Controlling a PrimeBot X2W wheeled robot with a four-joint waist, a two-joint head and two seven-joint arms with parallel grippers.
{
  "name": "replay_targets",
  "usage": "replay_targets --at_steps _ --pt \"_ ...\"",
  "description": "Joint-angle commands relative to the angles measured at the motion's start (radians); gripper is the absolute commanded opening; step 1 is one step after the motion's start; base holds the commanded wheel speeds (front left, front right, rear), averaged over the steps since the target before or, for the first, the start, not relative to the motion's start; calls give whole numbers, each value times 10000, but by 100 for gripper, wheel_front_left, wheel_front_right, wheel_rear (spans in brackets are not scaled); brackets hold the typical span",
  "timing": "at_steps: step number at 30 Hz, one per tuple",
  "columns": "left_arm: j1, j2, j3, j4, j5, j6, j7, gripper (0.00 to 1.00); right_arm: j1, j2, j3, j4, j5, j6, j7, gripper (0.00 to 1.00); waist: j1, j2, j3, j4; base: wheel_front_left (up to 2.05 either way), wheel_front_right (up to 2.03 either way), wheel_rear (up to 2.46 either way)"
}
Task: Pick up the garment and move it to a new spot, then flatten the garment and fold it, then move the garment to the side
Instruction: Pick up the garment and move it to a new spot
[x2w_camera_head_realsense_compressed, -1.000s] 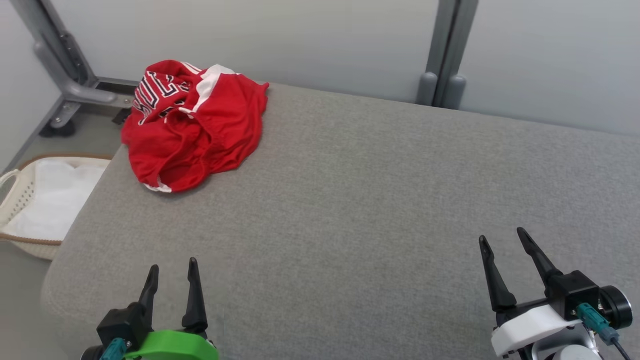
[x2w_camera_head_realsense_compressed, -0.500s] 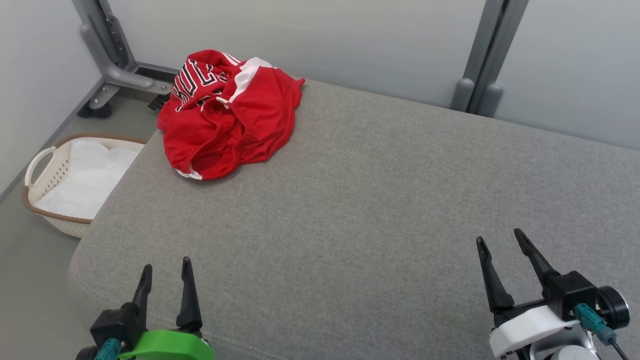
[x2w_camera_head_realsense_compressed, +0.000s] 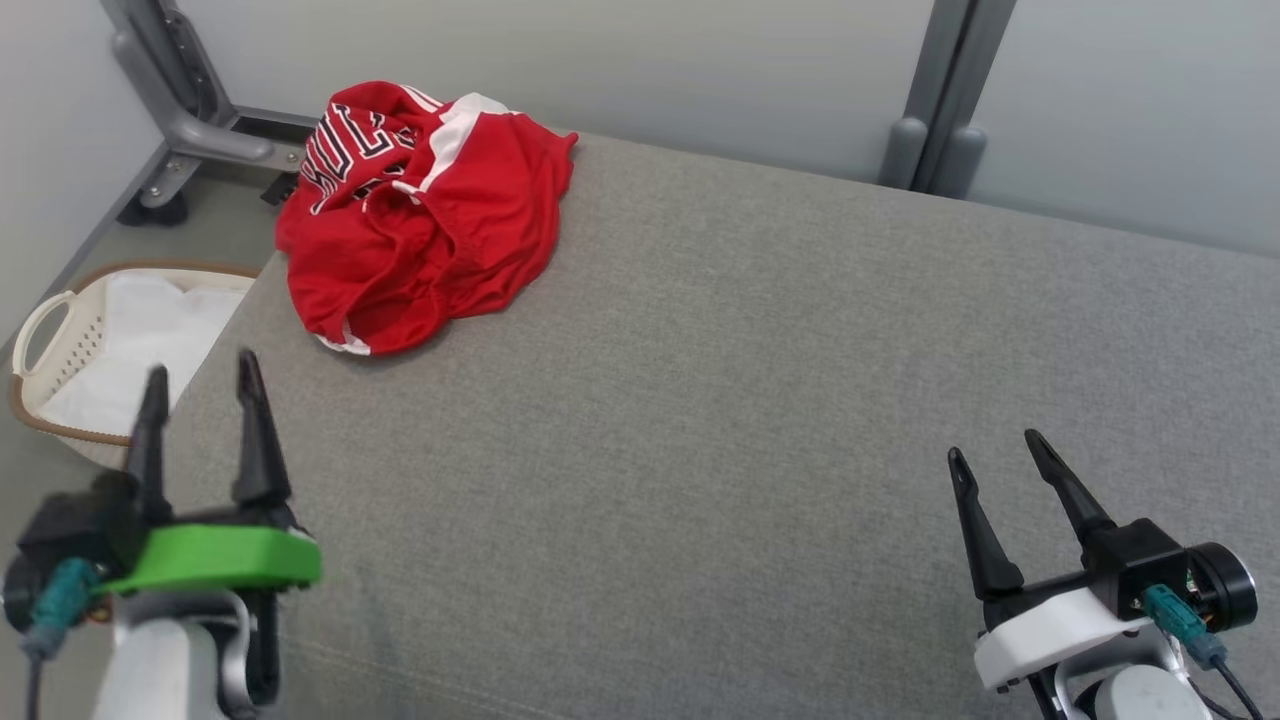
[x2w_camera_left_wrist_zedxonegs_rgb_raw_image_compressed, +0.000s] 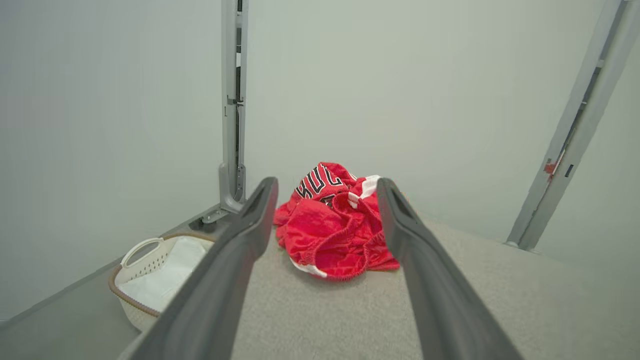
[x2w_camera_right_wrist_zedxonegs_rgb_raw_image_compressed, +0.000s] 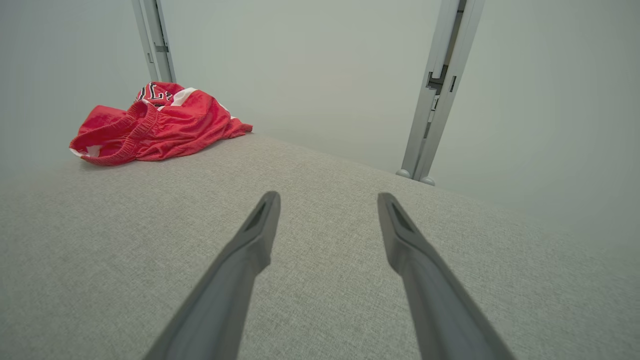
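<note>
**Garment at the corner, both tools empty**

We judge the chief risk to be a nudge. The red garment (x2w_camera_head_realsense_compressed: 420, 210) is bunched on the bed's (x2w_camera_head_realsense_compressed: 750, 400) far left corner, so a shallow pinch could push it over the edge toward the basket (x2w_camera_head_realsense_compressed: 85, 325). Our left tool (x2w_camera_head_realsense_compressed: 200, 367), fingers spread and empty, hovers at the left edge, aimed at the garment but well apart. The right tool (x2w_camera_head_realsense_compressed: 995, 447), likewise spread, waits by the near right corner.

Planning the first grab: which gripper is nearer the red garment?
The left gripper, on the green mount, is nearer the red garment at the far left corner; the right gripper, on the white mount, sits at the opposite side.
</note>
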Motion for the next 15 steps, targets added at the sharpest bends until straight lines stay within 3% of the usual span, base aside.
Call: replay_targets --at_steps 1,7,12,15 --pt "-604 277 125 -25 1 -94 -3 100 -162 -45 47 -53 -144 -6 -53 100 0 0 289 -287 0 0 0" --pt "-3142 1525 612 588 -578 -250 868 100 -619 -46 182 -224 -448 -8 -51 100 0 0 1029 -1007 0 0 0" --pt "-4949 2583 579 1731 -1156 -341 2403 100 -1062 -53 372 -377 -863 -8 -51 100 0 0 1957 -1712 0 0 0" --pt "-5766 2890 619 2498 -1676 -385 3281 100 -1335 -45 339 -461 -1057 -8 -51 100 0 0 2550 -2046 0 0 0"
